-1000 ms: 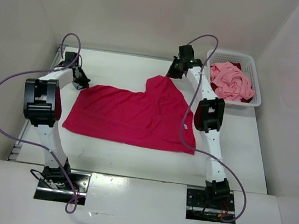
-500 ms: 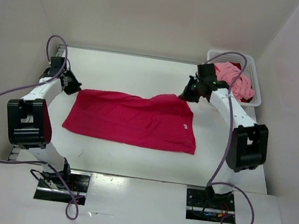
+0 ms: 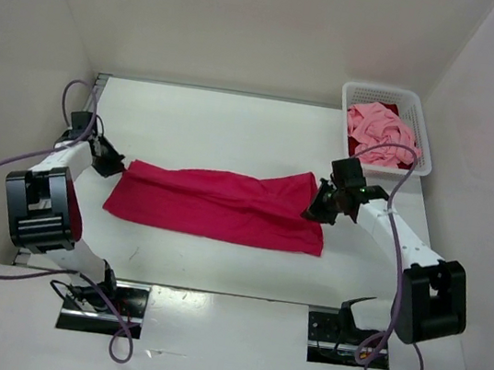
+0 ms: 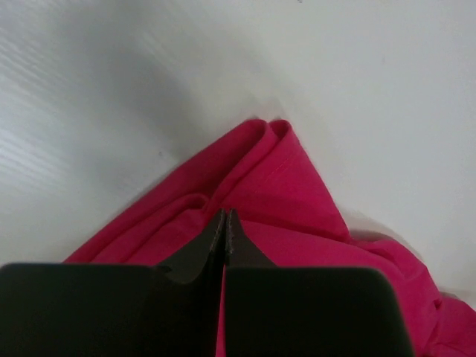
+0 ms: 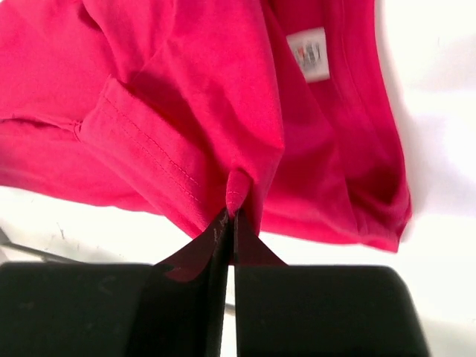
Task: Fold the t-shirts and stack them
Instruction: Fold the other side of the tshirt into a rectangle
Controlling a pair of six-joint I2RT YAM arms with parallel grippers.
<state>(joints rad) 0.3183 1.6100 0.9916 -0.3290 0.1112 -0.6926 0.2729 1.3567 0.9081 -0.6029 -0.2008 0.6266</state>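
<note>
The left pincer [image 3: 111, 166] and right pincer [image 3: 314, 212], both clamped on the magenta t-shirt [image 3: 216, 206], have pulled its far edge nearer

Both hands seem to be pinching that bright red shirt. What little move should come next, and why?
Probably draw both hands toward the shirt's near hem together. The left hand and right hand each pinch a corner of the magenta t-shirt, whose held edge lies only partway over the lower layer, so the fold is not finished.
</note>
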